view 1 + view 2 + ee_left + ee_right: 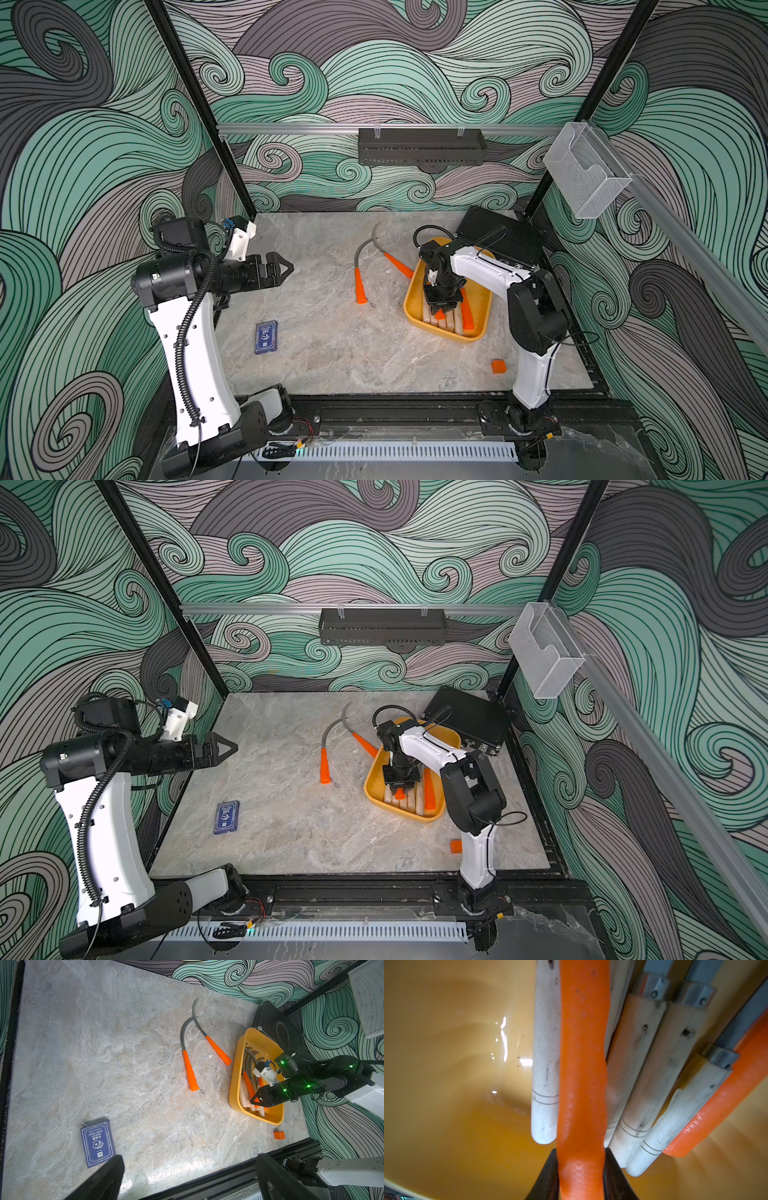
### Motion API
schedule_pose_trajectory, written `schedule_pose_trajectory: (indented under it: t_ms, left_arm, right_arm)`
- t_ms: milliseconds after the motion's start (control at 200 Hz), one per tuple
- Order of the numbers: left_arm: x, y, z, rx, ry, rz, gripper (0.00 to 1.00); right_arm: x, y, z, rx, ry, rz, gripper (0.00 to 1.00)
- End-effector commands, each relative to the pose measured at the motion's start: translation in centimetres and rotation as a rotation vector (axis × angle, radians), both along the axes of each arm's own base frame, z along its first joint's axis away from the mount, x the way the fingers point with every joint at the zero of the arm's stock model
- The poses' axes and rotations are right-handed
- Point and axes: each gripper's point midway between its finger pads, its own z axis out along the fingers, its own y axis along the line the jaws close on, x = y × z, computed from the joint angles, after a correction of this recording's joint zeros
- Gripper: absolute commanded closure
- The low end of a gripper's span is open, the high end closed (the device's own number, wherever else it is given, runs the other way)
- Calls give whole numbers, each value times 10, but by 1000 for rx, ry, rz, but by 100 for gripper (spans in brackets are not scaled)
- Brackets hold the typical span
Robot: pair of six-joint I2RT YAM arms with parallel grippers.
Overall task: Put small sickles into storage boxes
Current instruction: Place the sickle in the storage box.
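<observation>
The right gripper [444, 309] reached down into the yellow-orange tray [415, 321], its jaws nearly closed and clamped on the butt end of an orange-handled sickle [581, 1064]. That handle lay across several pale wooden-handled sickles [652, 1076] lined up side by side on the tray floor, with another orange-handled sickle [726, 1105] at their outer side. The tray sat toward the far right corner of the desk [316, 357], just in front of a black case [498, 241]. Two more orange-handled sickles lay on the desk to the tray's left. One [398, 265] had its handle end just beside the tray wall. The other [360, 286] lay a little further left, and their grey blades crossed near the far edge. The left gripper [284, 269] hung above the desk's left edge with its jaws spread wide, holding nothing. A blue card box [266, 337] lay near the left edge and a small orange cube [498, 366] near the front right corner.
</observation>
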Motion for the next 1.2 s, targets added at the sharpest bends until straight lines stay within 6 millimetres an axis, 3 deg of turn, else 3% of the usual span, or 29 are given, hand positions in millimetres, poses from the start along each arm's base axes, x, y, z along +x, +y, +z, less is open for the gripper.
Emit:
schedule_pose_trajectory:
  t_ms: [0, 565, 856, 1196]
  left_arm:
    - [-2, -1, 4, -3, -9, 4, 2]
    - [2, 0, 2, -6, -10, 3, 1]
    - [4, 0, 1, -10, -11, 0, 2]
    - [6, 2, 3, -8, -16, 2, 1]
  right_arm:
    - [9, -4, -3, -22, -23, -17, 74]
    - [-1, -9, 7, -12, -33, -30, 59]
    - [0, -9, 14, -10, -49, -31, 56]
    - [3, 7, 76, 139, -169, -39, 55]
